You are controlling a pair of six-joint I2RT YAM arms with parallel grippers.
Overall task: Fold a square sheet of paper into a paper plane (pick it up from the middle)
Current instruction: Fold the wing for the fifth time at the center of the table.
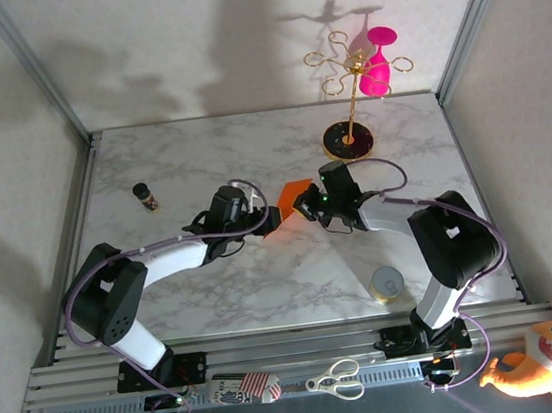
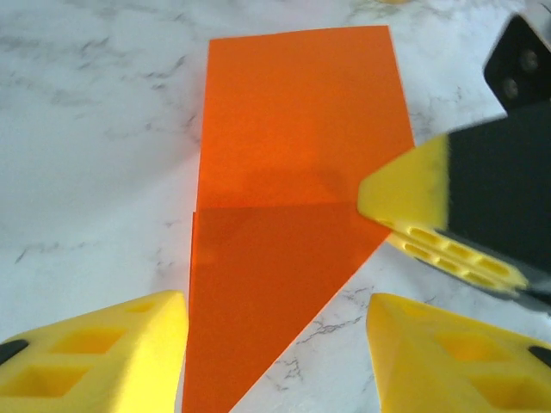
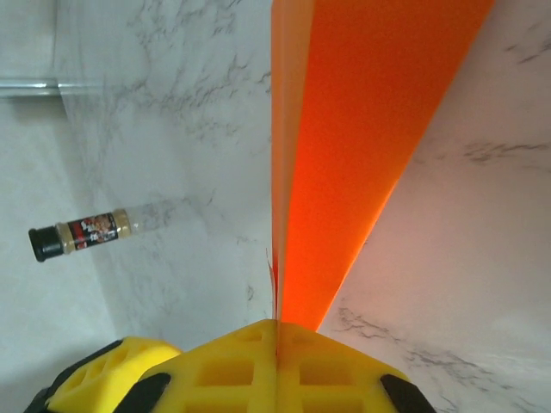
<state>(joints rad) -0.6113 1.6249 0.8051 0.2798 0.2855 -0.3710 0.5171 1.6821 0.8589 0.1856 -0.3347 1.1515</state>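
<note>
Right claw point(image 3: 277, 331) pinches an edge of the folded orange sheet point(image 2: 297, 129); left claw point(image 2: 275, 310) is spread astride it. The spice jar point(image 3: 82, 232) label is too small to read.

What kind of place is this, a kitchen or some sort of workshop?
Probably a robot test cell: two arms mounted at a marble-patterned table, white walls framed by metal rails, and odd props like a plush toy.

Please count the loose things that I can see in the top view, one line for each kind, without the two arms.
orange paper: 1
spice bottle: 1
gold stand: 1
pink glass: 1
round pale container: 1
scissors: 1
striped pouch: 1
orange plush toy: 1
Total: 8
</note>
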